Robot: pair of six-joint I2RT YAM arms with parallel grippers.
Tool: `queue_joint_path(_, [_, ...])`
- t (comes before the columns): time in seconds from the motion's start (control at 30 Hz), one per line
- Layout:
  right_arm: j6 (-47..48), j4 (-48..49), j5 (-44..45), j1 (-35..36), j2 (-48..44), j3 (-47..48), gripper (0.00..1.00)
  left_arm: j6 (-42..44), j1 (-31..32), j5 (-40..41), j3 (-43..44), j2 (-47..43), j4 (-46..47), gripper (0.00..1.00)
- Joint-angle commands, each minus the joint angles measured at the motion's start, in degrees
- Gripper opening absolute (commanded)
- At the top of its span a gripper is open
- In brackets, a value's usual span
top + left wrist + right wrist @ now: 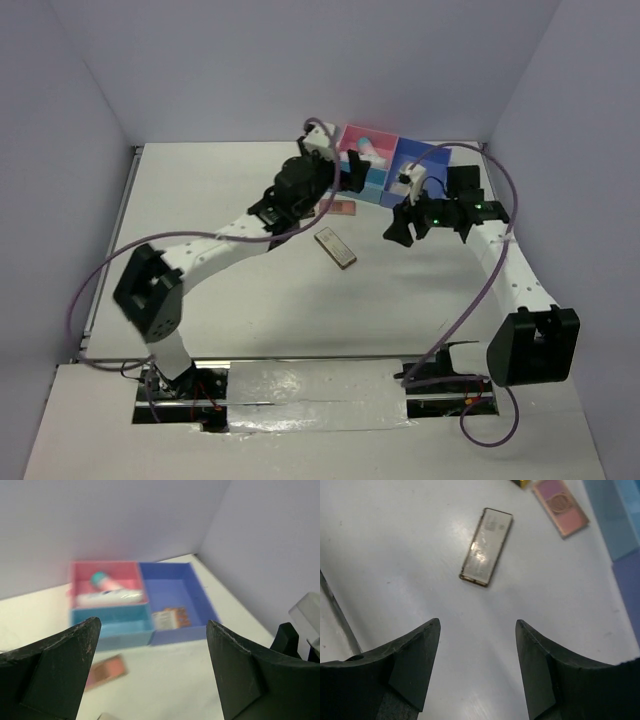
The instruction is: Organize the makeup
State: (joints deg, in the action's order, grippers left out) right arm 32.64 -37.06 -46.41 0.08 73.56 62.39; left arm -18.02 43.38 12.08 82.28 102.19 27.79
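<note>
The makeup is partly in the pink-and-blue box. Two white tubes, one with a teal cap, lie in the pink compartment. A brown palette lies in the purple-blue compartment. A pink palette rests on the table in front of the box, and a pale, gold-edged palette lies nearer the middle. My left gripper hovers open and empty before the box. My right gripper is open and empty above bare table, short of the pale palette.
A gold-tipped item peeks in at the top edge of the right wrist view. The box's teal compartment shows nothing inside. Grey walls close off the back and both sides. The right arm runs along the right side of the table.
</note>
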Motion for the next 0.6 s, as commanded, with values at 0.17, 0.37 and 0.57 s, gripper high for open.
queue_joint_path(0.17, [-9.60, 2.69, 19.68, 19.33, 5.62, 2.64, 0.69, -4.63, -8.82, 9.20, -19.07, -26.31, -23.10, 0.99])
queue_joint_path(0.37, [-18.92, 3.39, 27.86, 27.87, 16.68, 9.22, 0.77, -10.62, -14.28, 6.03, -30.06, -39.77, -34.38, 0.99])
queue_joint_path(0.57, [-29.12, 2.70, 36.47, 32.17, 26.44, 17.05, 0.82, -18.79, -14.63, 7.87, -41.05, -50.24, -35.96, 0.99])
